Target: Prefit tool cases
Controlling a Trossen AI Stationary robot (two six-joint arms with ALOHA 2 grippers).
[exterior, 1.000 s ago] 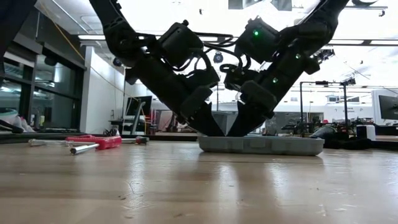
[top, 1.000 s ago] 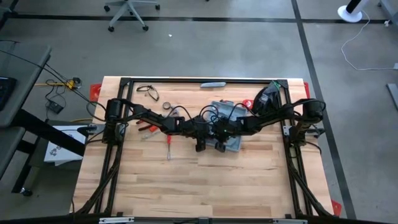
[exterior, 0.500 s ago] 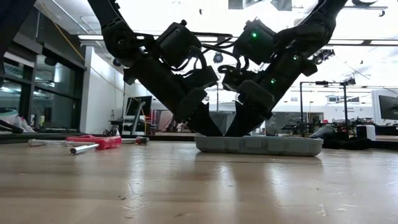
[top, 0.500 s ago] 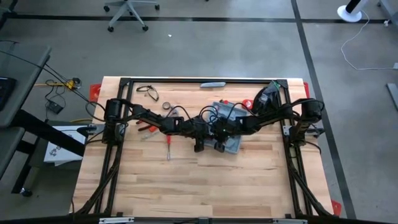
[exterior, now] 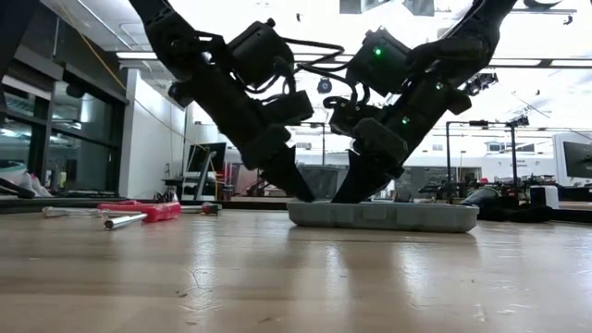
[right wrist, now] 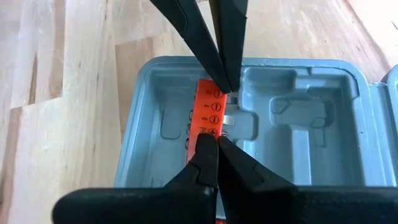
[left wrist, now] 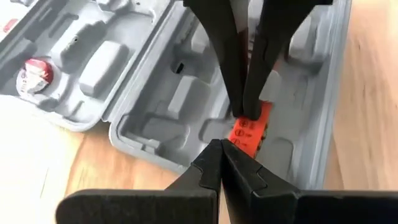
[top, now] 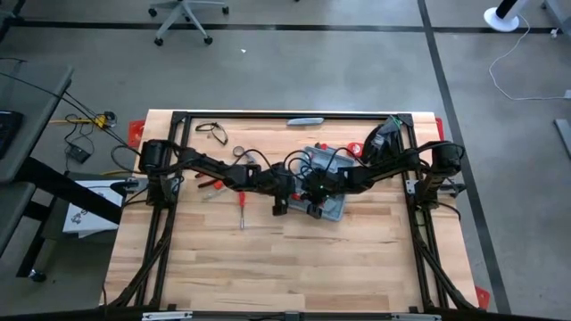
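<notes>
Your case lies open and flat on the table, around its middle, toward the far side. Both grippers meet over the case's near half. Your left gripper is clenched with nothing in it, tips over the case, right by the orange bit holder seated inside. Your right gripper is clenched too, its tips pressing on that holder. Left of the case lie red-handled tools. Beyond it, near the table's far edge, lies a grey bar.
</notes>
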